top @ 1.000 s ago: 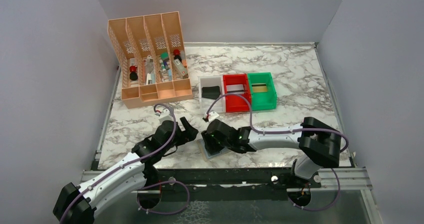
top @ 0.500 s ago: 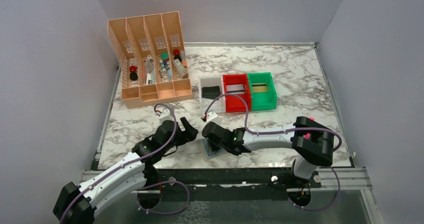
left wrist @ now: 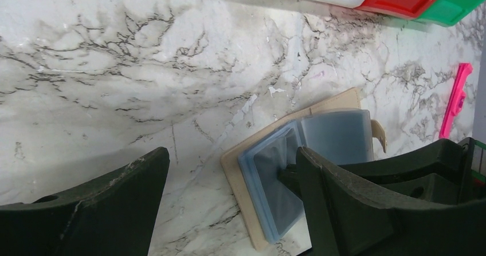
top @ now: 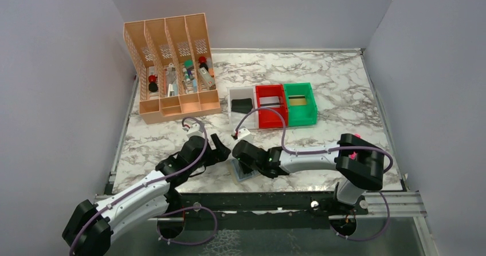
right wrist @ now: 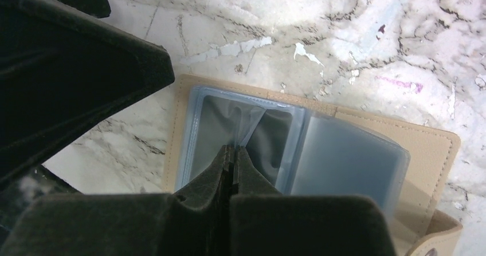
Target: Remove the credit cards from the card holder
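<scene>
Card holder (right wrist: 349,158) lies open under the closed right hand (right wrist: 232,152); left hand (left wrist: 232,156) gapes

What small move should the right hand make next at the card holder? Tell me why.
Probably ease the right hand back a little, kept shut. Its fingertips are pressed together at the edge of a clear pocket in the open card holder, though whether anything is pinched cannot be told. The left hand stands open alongside, holding nothing.
</scene>
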Action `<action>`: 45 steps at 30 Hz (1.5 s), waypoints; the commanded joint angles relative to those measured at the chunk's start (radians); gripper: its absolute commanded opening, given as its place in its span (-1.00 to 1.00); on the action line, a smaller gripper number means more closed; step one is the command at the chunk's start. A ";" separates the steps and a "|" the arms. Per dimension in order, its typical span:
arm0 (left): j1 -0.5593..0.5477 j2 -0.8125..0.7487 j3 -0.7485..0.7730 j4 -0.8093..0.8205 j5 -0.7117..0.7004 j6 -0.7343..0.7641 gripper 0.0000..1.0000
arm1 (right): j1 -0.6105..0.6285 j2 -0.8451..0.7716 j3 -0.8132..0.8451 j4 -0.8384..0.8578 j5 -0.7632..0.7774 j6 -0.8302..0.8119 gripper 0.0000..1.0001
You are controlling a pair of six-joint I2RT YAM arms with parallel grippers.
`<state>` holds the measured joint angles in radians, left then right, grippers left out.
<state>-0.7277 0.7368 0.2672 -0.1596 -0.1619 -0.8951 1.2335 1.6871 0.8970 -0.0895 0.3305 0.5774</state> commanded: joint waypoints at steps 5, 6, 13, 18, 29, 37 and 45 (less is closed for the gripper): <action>0.000 0.091 0.026 0.114 0.150 0.073 0.70 | -0.016 -0.096 -0.065 0.036 -0.067 0.004 -0.98; -0.001 0.098 0.028 0.119 0.160 0.075 0.70 | -0.021 -0.106 -0.069 0.047 -0.074 0.007 -0.98; -0.001 0.106 0.017 0.161 0.211 0.079 0.70 | -0.079 -0.144 -0.107 0.097 -0.142 0.033 -0.98; 0.000 0.097 0.015 0.168 0.237 0.079 0.69 | -0.135 -0.191 -0.161 0.126 -0.171 0.042 -0.98; -0.002 0.153 -0.019 0.365 0.358 0.034 0.60 | -0.225 -0.208 -0.232 0.218 -0.311 0.063 -0.98; -0.027 0.256 -0.013 0.440 0.339 0.014 0.59 | -0.269 -0.234 -0.267 0.254 -0.377 0.077 -0.98; -0.089 0.358 0.024 0.510 0.334 0.007 0.57 | -0.299 -0.243 -0.286 0.276 -0.410 0.082 -0.98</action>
<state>-0.7883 1.0462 0.2653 0.2703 0.1658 -0.8787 0.9489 1.4746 0.6285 0.1394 -0.0368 0.6487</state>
